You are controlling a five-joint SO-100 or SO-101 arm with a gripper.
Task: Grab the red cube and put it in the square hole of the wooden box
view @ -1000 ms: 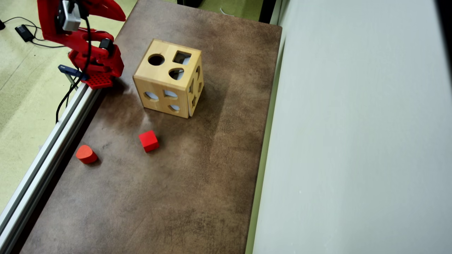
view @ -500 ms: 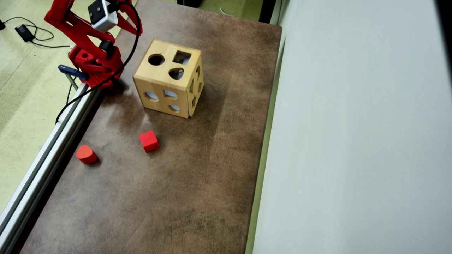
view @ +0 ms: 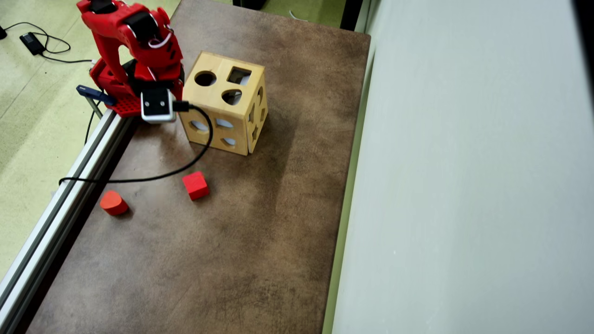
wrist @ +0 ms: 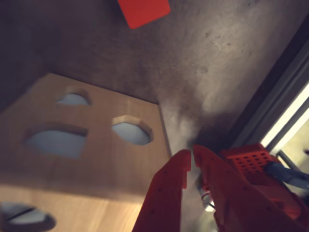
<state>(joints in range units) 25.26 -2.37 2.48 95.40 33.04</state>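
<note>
The red cube (view: 195, 185) lies on the brown table, below the wooden box (view: 222, 109) in the overhead view, and shows at the wrist view's top edge (wrist: 143, 11). The box's top face carries the square hole (view: 239, 75) beside a round and a teardrop cutout. In the wrist view my gripper (wrist: 191, 155) is shut with nothing between its red fingers, hanging just off the corner of the wooden box (wrist: 96, 164), well apart from the cube. In the overhead view the red arm (view: 139, 32) leans over the box's left side and its white wrist camera (view: 157, 105) hides the fingers.
An orange-red rounded block (view: 112, 202) sits near the table's left edge. An aluminium rail (view: 69, 185) runs along that edge, and a black cable (view: 162, 174) trails across the table above the cube. A pale wall panel (view: 464, 185) borders the right side.
The arm has swung from the upper left corner down and rightward, ending beside the box's left face. The cable now drapes over the table. Cube, block and box have not moved.
</note>
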